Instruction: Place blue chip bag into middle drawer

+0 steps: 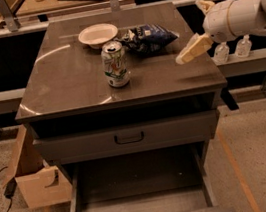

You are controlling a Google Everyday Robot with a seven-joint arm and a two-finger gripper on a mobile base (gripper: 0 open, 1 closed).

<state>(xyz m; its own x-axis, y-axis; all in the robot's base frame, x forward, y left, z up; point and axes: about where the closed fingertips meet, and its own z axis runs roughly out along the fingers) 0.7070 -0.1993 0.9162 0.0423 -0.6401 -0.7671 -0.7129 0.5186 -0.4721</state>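
Dark navy foil, crumpled and glinting, makes up the bag (151, 38), which lies on the rear of the surface (68, 83), right of centre. Its long axis runs left to right, about parallel to the back edge. One end tapers toward the right edge and the other nearly meets the bowl (97, 34). White lettering and pale patches break up the blue, though I cannot read them.

The surface is smooth, brownish grey and glossy, with faint curved reflections. The bowl is shallow, round and white. In front of it a green-and-white can (115, 64) stands upright, near the bag but apart from it.

The gripper (182, 59) hangs over the right part of the surface, just right of and in front of the bag and not touching it. Its tan fingers slant down to the left and are wide open, holding nothing.

Below a closed front with a black loop handle (129, 138), the drawer (140, 209) is pulled open. It is grey metal with a flat floor and low walls.
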